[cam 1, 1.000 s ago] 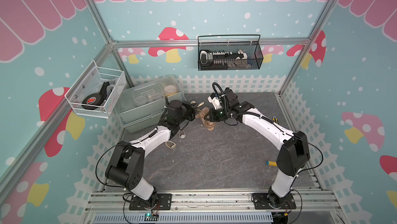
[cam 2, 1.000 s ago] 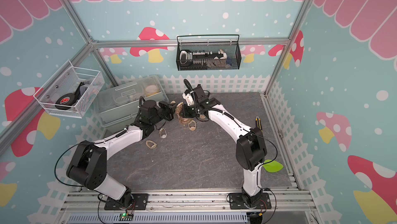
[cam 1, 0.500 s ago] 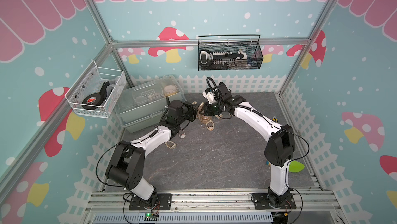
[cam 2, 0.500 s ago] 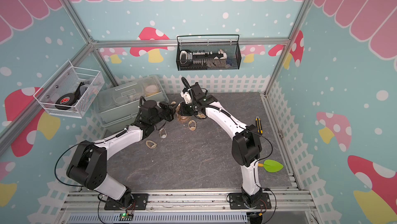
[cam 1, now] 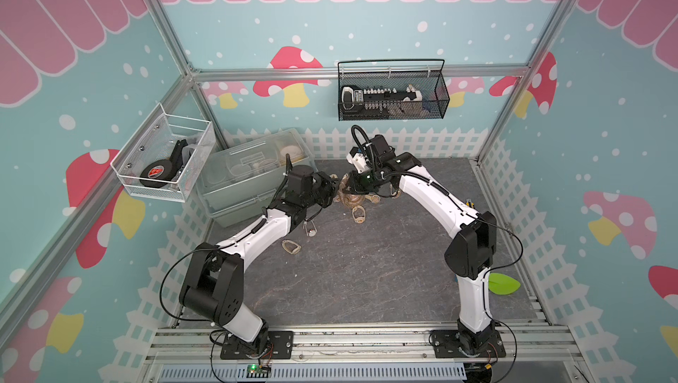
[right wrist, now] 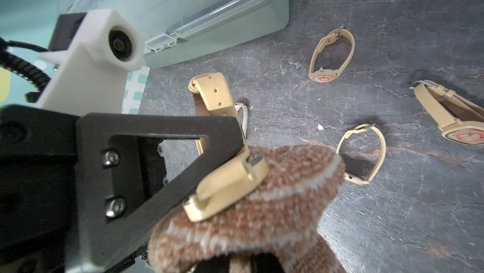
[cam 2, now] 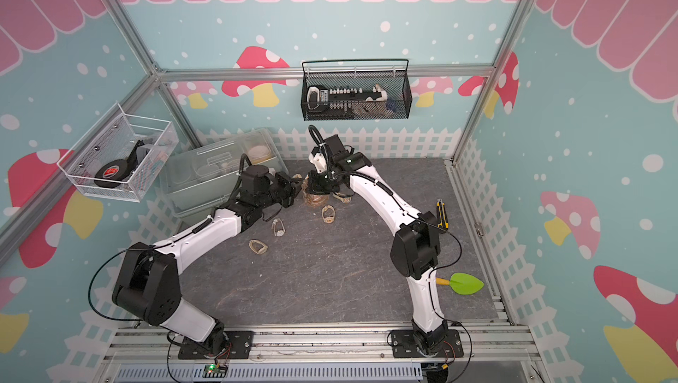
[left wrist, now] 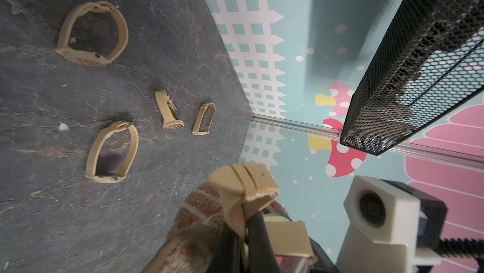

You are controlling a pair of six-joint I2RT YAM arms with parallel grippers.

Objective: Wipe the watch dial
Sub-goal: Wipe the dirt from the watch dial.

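My left gripper [left wrist: 246,232] is shut on the strap of a beige watch [left wrist: 243,185] and holds it above the table. In the right wrist view the watch's case [right wrist: 226,189] lies back-up on a brown striped cloth [right wrist: 275,206]. The dial faces into the cloth and is hidden. My right gripper [right wrist: 235,262] is shut on that cloth from below. In both top views the two grippers meet tip to tip at the back of the table, the left gripper [cam 1: 330,192] facing the right gripper [cam 1: 353,188], with the cloth [cam 1: 347,199] hanging between them.
Several more beige watches lie on the dark slate, such as one watch [cam 1: 358,213] and another watch [cam 1: 291,246]. A clear lidded box [cam 1: 253,175] stands at the back left. Wire baskets [cam 1: 392,95] hang on the walls. A green leaf tool [cam 1: 504,283] and a yellow knife [cam 2: 441,212] lie at the right.
The right arm has moved slightly toward the back, bringing the cloth up against the watch in the left gripper. The left arm has barely moved.
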